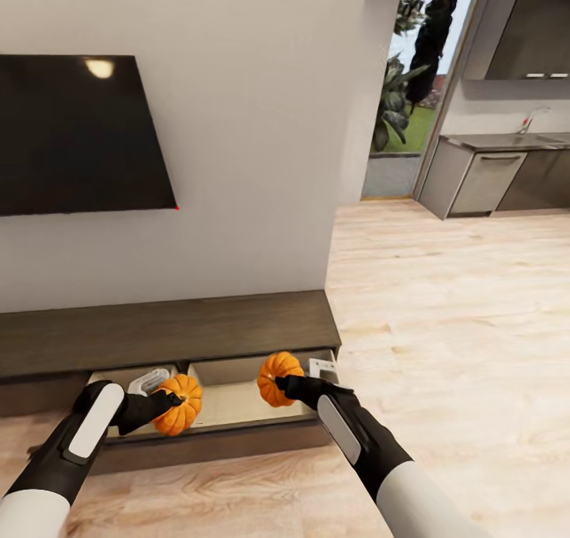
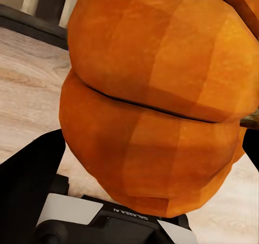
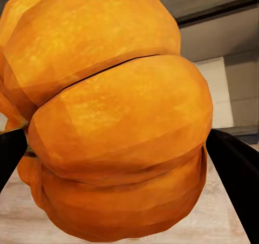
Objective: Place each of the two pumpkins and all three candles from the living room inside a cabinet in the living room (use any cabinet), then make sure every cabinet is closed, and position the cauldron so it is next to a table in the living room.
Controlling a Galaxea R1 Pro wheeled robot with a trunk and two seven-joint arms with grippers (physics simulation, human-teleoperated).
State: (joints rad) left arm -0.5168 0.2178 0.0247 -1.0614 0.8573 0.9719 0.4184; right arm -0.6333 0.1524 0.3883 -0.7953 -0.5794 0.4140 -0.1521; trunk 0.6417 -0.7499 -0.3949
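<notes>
Two ribbed orange pumpkins (image 1: 180, 415) (image 1: 277, 378) | held over open dark-wood cabinet (image 1: 166, 333)

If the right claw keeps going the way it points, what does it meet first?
Probably the pale floor of the open drawer: the right claw grips a pumpkin just above it, pointing toward the cabinet. Depth is unclear.

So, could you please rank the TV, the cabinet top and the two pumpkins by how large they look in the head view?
1. Cabinet top, slightly larger than the TV.
2. TV.
3. Left pumpkin and right pumpkin: alike, no ranking. Each sits in a gripper, left, right, over the open drawer.
</notes>
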